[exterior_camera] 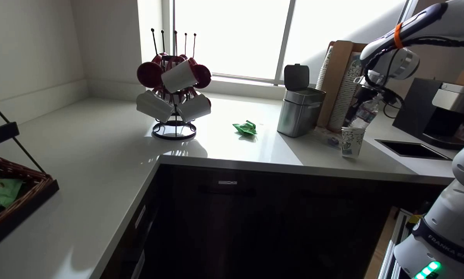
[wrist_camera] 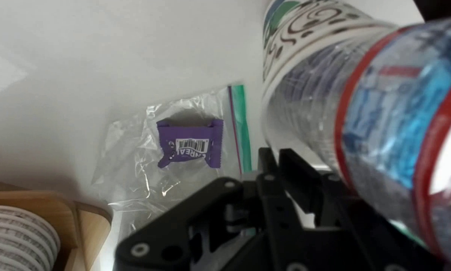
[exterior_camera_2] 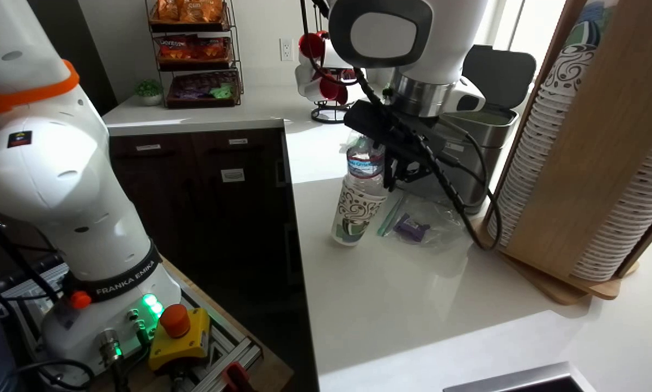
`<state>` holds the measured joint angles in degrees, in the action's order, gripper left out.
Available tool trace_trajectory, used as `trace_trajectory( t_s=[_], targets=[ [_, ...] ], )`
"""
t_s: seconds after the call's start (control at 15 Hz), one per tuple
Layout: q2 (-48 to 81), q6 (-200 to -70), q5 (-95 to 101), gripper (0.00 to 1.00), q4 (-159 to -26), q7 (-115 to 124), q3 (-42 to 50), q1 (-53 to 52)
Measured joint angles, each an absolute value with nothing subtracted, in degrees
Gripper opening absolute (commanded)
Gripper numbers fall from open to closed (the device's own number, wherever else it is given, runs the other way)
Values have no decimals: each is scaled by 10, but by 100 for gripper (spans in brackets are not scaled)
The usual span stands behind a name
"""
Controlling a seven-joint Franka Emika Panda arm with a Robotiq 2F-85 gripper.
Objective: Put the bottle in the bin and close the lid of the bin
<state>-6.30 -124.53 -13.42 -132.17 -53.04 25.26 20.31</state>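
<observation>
The clear bottle [exterior_camera: 365,113] with a blue and red label stands tilted inside a patterned paper cup [exterior_camera: 352,142] on the counter. In an exterior view the bottle [exterior_camera_2: 365,163] and cup [exterior_camera_2: 354,213] are close beside my gripper [exterior_camera_2: 389,184]. In the wrist view my gripper [wrist_camera: 276,151] has its fingertips almost together with nothing between them. The bottle [wrist_camera: 383,124] passes along the outside of one finger; I cannot tell if they touch. The grey metal bin [exterior_camera: 299,112] stands by the window, and its dark lid [exterior_camera: 297,77] is raised. The bin [exterior_camera_2: 503,130] is partly hidden by my arm.
A clear zip bag [wrist_camera: 135,150] with a purple wrapped snack [wrist_camera: 189,145] lies beside the cup. A tall wooden cup holder [exterior_camera_2: 592,179] stands next to the bin. A green packet [exterior_camera: 246,128], mug rack [exterior_camera: 175,128] and coffee machine [exterior_camera: 449,104] are on the counter.
</observation>
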Motion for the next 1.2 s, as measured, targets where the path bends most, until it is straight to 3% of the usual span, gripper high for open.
trace_trajectory(
  t_s=[0.73, 0.8, 0.93, 1.07, 1.2],
  targets=[
    [-64, -1245, -129, 1, -1321, -538, 244, 202],
    [-65, -1245, -122, 13, -1321, -538, 242, 202],
    [-68, -1245, -103, 25, -1323, -539, 237, 202],
    [-72, -1245, -81, 53, -1324, -539, 237, 202],
    [-76, -1245, -56, 67, -1326, -539, 237, 204]
  ],
)
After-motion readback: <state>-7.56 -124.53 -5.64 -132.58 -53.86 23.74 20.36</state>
